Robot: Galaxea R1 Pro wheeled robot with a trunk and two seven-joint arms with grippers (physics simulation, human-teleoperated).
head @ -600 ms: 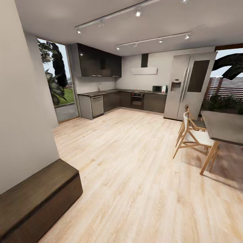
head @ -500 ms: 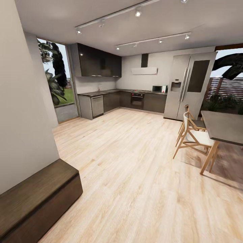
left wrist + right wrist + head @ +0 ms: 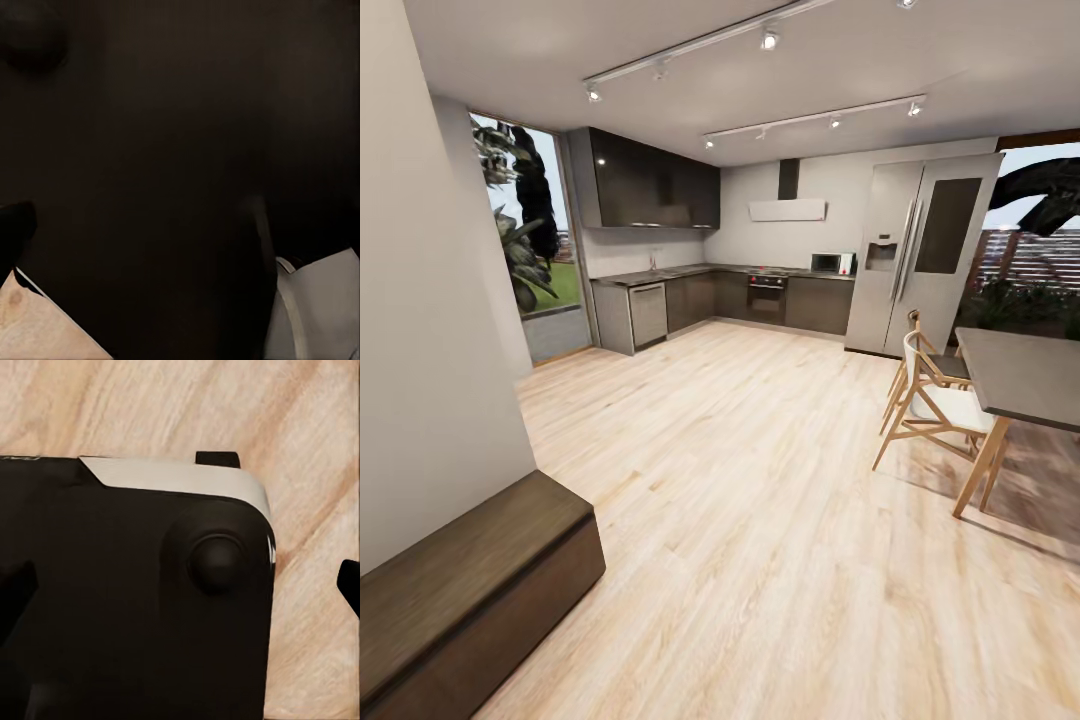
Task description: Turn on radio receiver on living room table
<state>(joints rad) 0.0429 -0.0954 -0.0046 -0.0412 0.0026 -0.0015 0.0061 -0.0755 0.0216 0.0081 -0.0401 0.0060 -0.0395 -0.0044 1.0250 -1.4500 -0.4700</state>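
The radio receiver, the low glossy grey table and the living room are out of view. The head view looks across a light wood floor (image 3: 760,520) toward a dark-cabinet kitchen (image 3: 690,300). In the right wrist view my right gripper (image 3: 180,589) hangs open over the robot's dark body, one dark fingertip (image 3: 350,585) against the wood floor. In the left wrist view my left gripper (image 3: 180,232) faces the same dark body, with one fingertip (image 3: 15,229) at the picture's edge, spread as wide as the right one.
A dark wooden bench (image 3: 470,585) stands against the beige wall (image 3: 430,350) at near left. The dark dining table (image 3: 1025,375) with wooden chairs (image 3: 935,405) is at the right. A tall fridge (image 3: 925,255) stands at the back. Open floor lies between them.
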